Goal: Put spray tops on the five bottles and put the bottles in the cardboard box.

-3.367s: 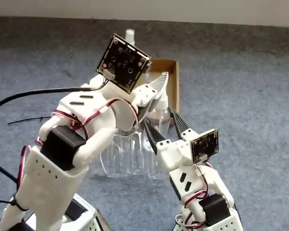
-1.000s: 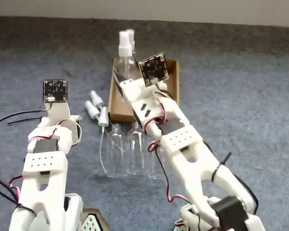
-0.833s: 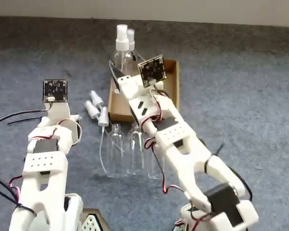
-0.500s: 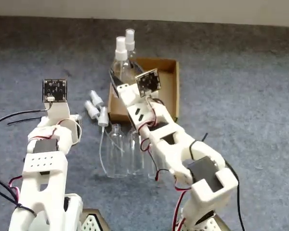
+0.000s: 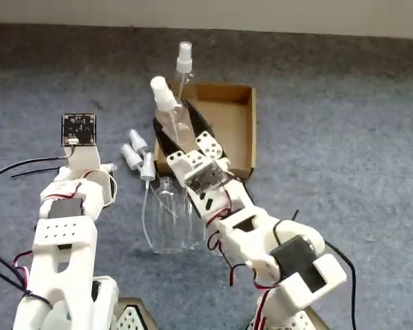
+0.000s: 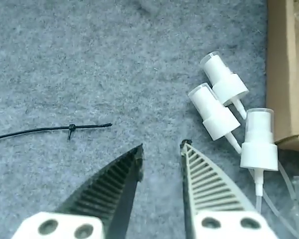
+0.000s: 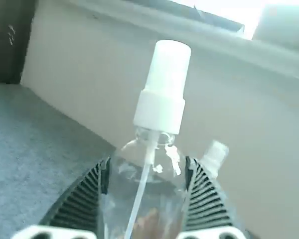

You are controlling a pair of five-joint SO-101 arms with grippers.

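Bottle (image 5: pixel 174 125) clamped in right claw (image 7: pixel 147 165), tilted

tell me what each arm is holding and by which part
Right gripper: a capped bottle, jaws across its clear body below the neck. Left gripper: nothing, open above the carpet.

Grey carpet (image 5: pixel 344 137) bears cardboard box (image 5: pixel 233 127), spray tops (image 5: pixel 135 157), bottles (image 5: pixel 166 221).
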